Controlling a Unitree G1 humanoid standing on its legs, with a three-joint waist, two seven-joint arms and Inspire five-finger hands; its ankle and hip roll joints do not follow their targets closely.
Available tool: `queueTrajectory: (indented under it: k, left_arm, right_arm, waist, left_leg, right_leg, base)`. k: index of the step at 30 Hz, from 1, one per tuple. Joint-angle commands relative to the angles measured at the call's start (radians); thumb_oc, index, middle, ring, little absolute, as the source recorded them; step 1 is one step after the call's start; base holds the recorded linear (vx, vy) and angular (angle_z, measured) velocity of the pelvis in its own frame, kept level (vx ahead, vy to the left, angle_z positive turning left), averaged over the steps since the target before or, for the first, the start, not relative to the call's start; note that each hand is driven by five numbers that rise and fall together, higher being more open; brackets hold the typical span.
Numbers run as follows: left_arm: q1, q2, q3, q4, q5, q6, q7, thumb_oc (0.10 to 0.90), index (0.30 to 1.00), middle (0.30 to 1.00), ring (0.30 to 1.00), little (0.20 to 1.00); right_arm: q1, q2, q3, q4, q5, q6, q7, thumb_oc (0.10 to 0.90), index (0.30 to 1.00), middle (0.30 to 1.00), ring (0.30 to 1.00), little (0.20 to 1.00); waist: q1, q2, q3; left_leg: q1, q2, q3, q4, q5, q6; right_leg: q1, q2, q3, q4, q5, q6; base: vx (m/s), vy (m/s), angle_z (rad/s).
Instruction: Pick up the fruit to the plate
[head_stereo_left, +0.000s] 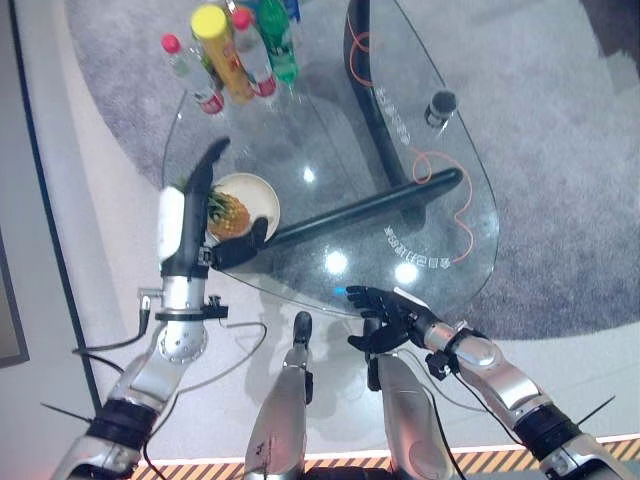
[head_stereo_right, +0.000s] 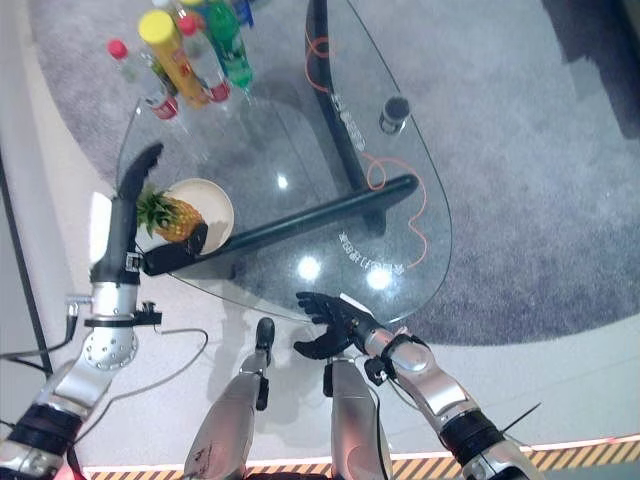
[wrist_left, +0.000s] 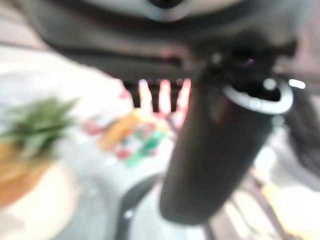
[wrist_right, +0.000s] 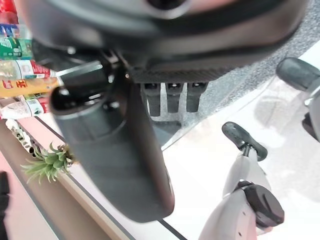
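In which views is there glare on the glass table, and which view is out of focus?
Left eye view: bright lamp reflections on the glass table near its front edge. Right eye view: the same glare spots. Left wrist view: blurred throughout, so the pineapple and the bottles are only smears of colour. Right wrist view: fairly sharp.

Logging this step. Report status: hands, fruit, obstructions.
Left hand open, fingers straight, beside the pineapple. Right hand open at the table's near edge, empty. Pineapple on the plate. Bottles at far end, clear of the plate.

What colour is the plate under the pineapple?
The plate is cream-white, and the right eye view shows it best, with the pineapple on it.
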Motion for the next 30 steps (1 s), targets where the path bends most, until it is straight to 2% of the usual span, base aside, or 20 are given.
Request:
queueTrajectory:
  k: [1, 5, 7, 10, 14, 17, 19, 22, 24, 27, 30]
  left_arm:
    - [0.022, -0.02, 0.029, -0.045, -0.064, -0.051, -0.046, 0.8, 0.9, 0.9, 0.9, 0.9]
    - [0.075, -0.048, 0.006, -0.008, -0.06, -0.017, -0.082, 0.8, 0.9, 0.9, 0.9, 0.9]
    - [0.102, -0.054, -0.002, 0.035, -0.101, 0.007, -0.104, 0.8, 0.9, 0.9, 0.9, 0.9]
    - [0.124, -0.066, -0.003, 0.074, -0.119, 0.021, -0.12, 0.8, 0.9, 0.9, 0.9, 0.9]
    - [0.169, -0.097, -0.01, 0.173, -0.156, 0.042, -0.16, 0.8, 0.9, 0.9, 0.9, 0.9]
    - [0.19, -0.162, 0.004, 0.334, -0.278, 0.103, -0.197, 0.8, 0.9, 0.9, 0.9, 0.9]
    - [0.193, -0.19, 0.012, 0.427, -0.272, 0.1, -0.198, 0.8, 0.9, 0.9, 0.9, 0.9]
    - [0.18, -0.242, 0.04, 0.59, -0.334, 0.154, -0.239, 0.8, 0.9, 0.9, 0.9, 0.9]
    - [0.17, -0.258, 0.052, 0.658, -0.341, 0.163, -0.265, 0.8, 0.9, 0.9, 0.9, 0.9]
    - [0.155, -0.292, 0.071, 0.768, -0.418, 0.25, -0.342, 0.8, 0.9, 0.9, 0.9, 0.9]
    - [0.141, -0.312, 0.087, 0.869, -0.471, 0.299, -0.392, 0.8, 0.9, 0.9, 0.9, 0.9]
  right_arm:
    - [0.036, 0.027, -0.038, -0.044, 0.02, -0.083, 0.05, 0.8, 0.9, 0.9, 0.9, 0.9]
    - [0.08, 0.054, -0.054, 0.003, 0.028, -0.073, 0.044, 0.8, 0.9, 0.9, 0.9, 0.9]
    - [0.105, 0.071, -0.06, 0.025, 0.031, -0.059, 0.038, 0.8, 0.9, 0.9, 0.9, 0.9]
    - [0.128, 0.091, -0.062, 0.056, 0.019, -0.053, 0.039, 0.8, 0.9, 0.9, 0.9, 0.9]
    - [0.166, 0.134, -0.069, 0.12, -0.006, -0.012, 0.021, 0.8, 0.9, 0.9, 0.9, 0.9]
    - [0.176, 0.172, -0.078, 0.23, -0.02, -0.003, 0.011, 0.8, 0.9, 0.9, 0.9, 0.9]
    - [0.168, 0.188, -0.085, 0.307, -0.013, -0.006, 0.002, 0.8, 0.9, 0.9, 0.9, 0.9]
    - [0.149, 0.215, -0.101, 0.452, -0.01, 0.001, -0.019, 0.8, 0.9, 0.9, 0.9, 0.9]
    - [0.143, 0.227, -0.107, 0.524, -0.014, -0.007, -0.029, 0.8, 0.9, 0.9, 0.9, 0.9]
    - [0.135, 0.246, -0.125, 0.64, -0.033, -0.005, -0.049, 0.8, 0.9, 0.9, 0.9, 0.9]
    - [0.126, 0.26, -0.137, 0.759, -0.043, -0.033, -0.046, 0.8, 0.9, 0.9, 0.9, 0.9]
  waist:
    - [0.008, -0.049, -0.096]
    - [0.02, -0.062, -0.15]
    - [0.022, -0.067, -0.185]
    - [0.021, -0.07, -0.215]
    - [0.019, -0.069, -0.273]
    - [0.018, -0.065, -0.315]
    - [0.019, -0.064, -0.335]
    - [0.019, -0.059, -0.367]
    - [0.018, -0.057, -0.38]
    - [0.015, -0.052, -0.399]
    - [0.01, -0.048, -0.414]
  left_leg:
    - [0.05, -0.118, -0.021, 0.02, -0.087, 0.027]
    - [0.108, -0.109, -0.033, -0.007, -0.088, 0.025]
    - [0.138, -0.104, -0.036, -0.024, -0.086, 0.023]
    - [0.167, -0.099, -0.036, -0.043, -0.084, 0.022]
    - [0.217, -0.089, -0.031, -0.073, -0.084, 0.021]
    - [0.255, -0.082, -0.022, -0.097, -0.085, 0.021]
    - [0.268, -0.079, -0.015, -0.107, -0.087, 0.021]
    - [0.284, -0.075, -0.001, -0.118, -0.091, 0.021]
    - [0.29, -0.073, 0.007, -0.118, -0.096, 0.022]
    - [0.301, -0.071, 0.024, -0.118, -0.103, 0.026]
    - [0.311, -0.069, 0.039, -0.118, -0.111, 0.029]
  right_leg:
    - [0.165, 0.016, -0.008, -0.238, 0.11, 0.045]
    - [0.23, 0.011, -0.031, -0.266, 0.113, 0.044]
    - [0.26, 0.01, -0.036, -0.279, 0.116, 0.045]
    - [0.287, 0.01, -0.039, -0.293, 0.116, 0.045]
    - [0.336, 0.008, -0.042, -0.322, 0.12, 0.044]
    - [0.371, 0.004, -0.048, -0.345, 0.123, 0.048]
    - [0.386, 0.002, -0.051, -0.36, 0.126, 0.049]
    - [0.403, 0.002, -0.047, -0.376, 0.128, 0.05]
    - [0.408, 0.001, -0.044, -0.379, 0.128, 0.05]
    - [0.413, -0.001, -0.04, -0.379, 0.126, 0.048]
    - [0.417, -0.001, -0.036, -0.379, 0.123, 0.047]
  base:
    - [0.02, -0.095, 0.19]
    - [0.02, -0.079, 0.2]
    - [0.05, -0.049, 0.16]
    - [0.05, -0.019, 0.12]
    - [0.04, -0.001, 0.1]
    - [0.02, 0.018, 0.04]
    - [0.01, 0.012, 0.08]
    - [0.0, 0.003, 0.02]
    - [0.0, 0.0, 0.0]
    - [0.01, 0.022, 0.0]
    - [0.03, 0.026, -0.03]
